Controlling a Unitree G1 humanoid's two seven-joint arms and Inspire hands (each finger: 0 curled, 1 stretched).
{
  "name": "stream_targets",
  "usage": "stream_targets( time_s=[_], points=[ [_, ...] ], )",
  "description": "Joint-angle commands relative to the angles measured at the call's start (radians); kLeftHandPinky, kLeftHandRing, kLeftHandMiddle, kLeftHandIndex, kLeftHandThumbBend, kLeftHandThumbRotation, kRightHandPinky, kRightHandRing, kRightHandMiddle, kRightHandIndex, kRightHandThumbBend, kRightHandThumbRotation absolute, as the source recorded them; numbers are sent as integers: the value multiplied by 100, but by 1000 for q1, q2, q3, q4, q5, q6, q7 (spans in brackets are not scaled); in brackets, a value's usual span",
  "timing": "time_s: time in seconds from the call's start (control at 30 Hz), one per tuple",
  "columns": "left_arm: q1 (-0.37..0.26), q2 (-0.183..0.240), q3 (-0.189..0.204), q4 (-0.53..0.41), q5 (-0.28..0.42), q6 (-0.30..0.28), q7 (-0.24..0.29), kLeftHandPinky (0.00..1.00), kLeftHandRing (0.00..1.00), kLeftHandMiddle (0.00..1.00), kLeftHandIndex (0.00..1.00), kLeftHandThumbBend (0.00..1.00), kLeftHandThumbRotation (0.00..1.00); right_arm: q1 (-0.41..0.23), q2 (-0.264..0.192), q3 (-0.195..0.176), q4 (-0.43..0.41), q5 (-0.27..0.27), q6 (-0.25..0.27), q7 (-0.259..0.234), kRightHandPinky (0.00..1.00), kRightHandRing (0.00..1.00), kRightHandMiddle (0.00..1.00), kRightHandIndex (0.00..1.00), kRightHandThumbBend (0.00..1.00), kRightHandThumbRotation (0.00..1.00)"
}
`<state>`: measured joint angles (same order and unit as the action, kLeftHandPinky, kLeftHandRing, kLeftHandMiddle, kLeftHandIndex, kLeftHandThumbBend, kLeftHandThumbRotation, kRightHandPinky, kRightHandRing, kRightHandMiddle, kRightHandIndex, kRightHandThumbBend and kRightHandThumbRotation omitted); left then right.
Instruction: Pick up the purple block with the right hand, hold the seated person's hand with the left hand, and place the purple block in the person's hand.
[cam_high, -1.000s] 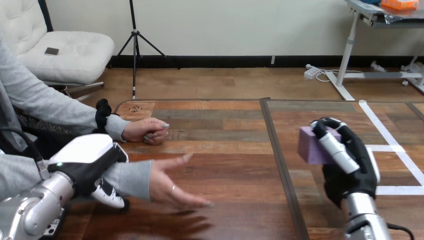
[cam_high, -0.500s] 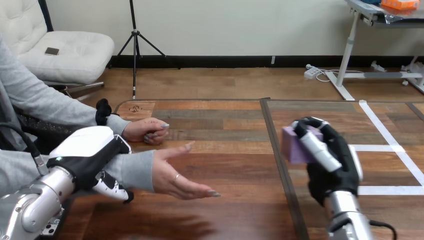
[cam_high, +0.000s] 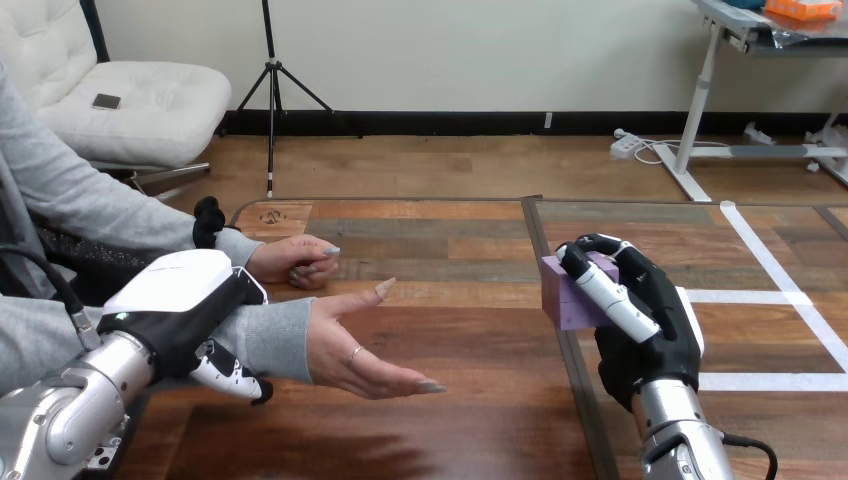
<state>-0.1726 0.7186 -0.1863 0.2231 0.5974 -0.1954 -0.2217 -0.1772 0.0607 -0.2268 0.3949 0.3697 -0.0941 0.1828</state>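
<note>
My right hand (cam_high: 640, 320) is curled round the purple block (cam_high: 568, 295) and holds it above the table, right of centre. The person's hand (cam_high: 358, 342) is stretched out thumb up at the lower left, raised off the table. My left hand (cam_high: 185, 315) grips the grey-sleeved wrist of that hand, fingers curled under it. The block is to the right of the open palm, a clear gap apart.
The person's other hand (cam_high: 295, 260) rests in a loose fist on the wooden table (cam_high: 450, 240) further back. White tape lines (cam_high: 770, 295) mark the table's right part. A dark seam (cam_high: 548, 300) runs front to back down the middle.
My right hand has carried the purple block leftward, closer to the person's palm. The person's open hand has lifted slightly; my left hand stays on the wrist.
</note>
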Motion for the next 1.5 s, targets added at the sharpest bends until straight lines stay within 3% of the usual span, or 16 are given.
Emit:
stream_targets(
  time_s=[0.0, 0.6, 1.03, 1.47],
  points=[
    [-144, -36, 52, -101, -40, -46, 58, 12, 18, 27, 29, 71, 0, -49, 38, 24, -33, -9, -21, -13, 31, 36, 41, 41, 92, 0],
    [-175, -71, 43, -107, -30, -34, 66, 11, 17, 25, 28, 72, 0, -39, 69, 90, -25, -36, -49, 8, 32, 36, 40, 41, 93, 0],
    [-198, -94, 30, -112, -12, -25, 59, 11, 17, 26, 29, 75, 0, -20, 80, 162, -34, -107, -95, -20, 32, 36, 40, 41, 95, 0],
    [-228, -121, 15, -86, -3, -37, 49, 11, 18, 26, 29, 75, 0, 10, 104, 221, -60, -110, -101, -17, 31, 35, 39, 41, 97, 0]
  ],
)
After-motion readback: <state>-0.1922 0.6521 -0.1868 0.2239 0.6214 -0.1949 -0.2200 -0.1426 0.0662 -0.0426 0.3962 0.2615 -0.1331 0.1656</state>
